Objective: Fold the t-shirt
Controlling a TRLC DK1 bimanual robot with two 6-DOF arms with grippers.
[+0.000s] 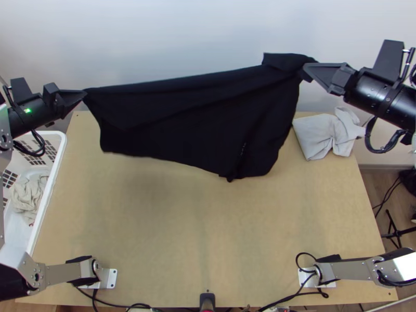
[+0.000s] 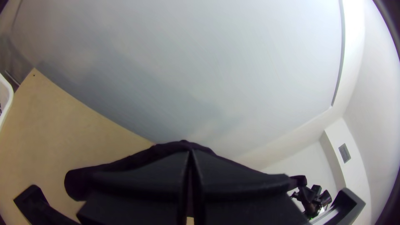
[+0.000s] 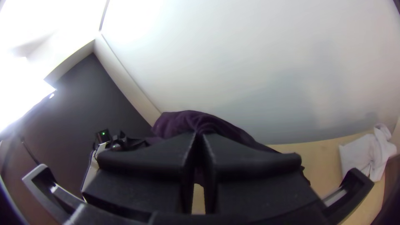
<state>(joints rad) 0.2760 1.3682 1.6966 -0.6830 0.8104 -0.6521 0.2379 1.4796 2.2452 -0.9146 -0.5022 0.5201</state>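
pale wooden table (image 1: 197, 234) across mid-frame; the black t-shirt (image 1: 203, 119) hangs upper centre, the left gripper (image 1: 85, 94) and right gripper (image 1: 306, 67) each pinched together on an upper end. its slanted, sagging hem could land creased. top view gives basket cloth (image 1: 28, 198), far left; left wrist view, a vent (image 2: 344, 153), lower right.

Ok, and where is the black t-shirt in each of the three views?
Top view: the t-shirt is in the upper middle, between the left tool and the right tool.
Left wrist view: lower middle, at the left tool's tips.
Right wrist view: just below the centre, at the right tool's tips.
Shared landmark: the wooden table.
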